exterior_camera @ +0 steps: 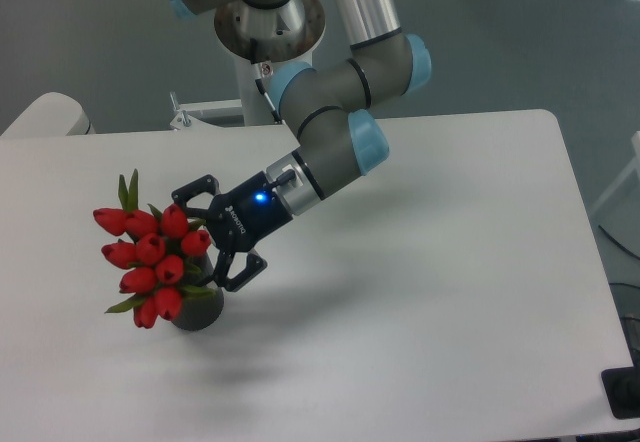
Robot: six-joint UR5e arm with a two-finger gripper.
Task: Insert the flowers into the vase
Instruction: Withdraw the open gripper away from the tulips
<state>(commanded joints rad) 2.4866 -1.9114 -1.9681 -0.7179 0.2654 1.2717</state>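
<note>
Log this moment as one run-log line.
stage: release | end effector: open, beside flowers | flowers: in vase, leaning left | vase: upright on table | task: flowers inserted

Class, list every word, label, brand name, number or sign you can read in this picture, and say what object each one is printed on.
Small white lettering on the black body of the open end effector: too blurred to read.
Small label on the silver arm base: too small to read.
Red tulip bunch, dark grey cylindrical vase, white table: no text.
</note>
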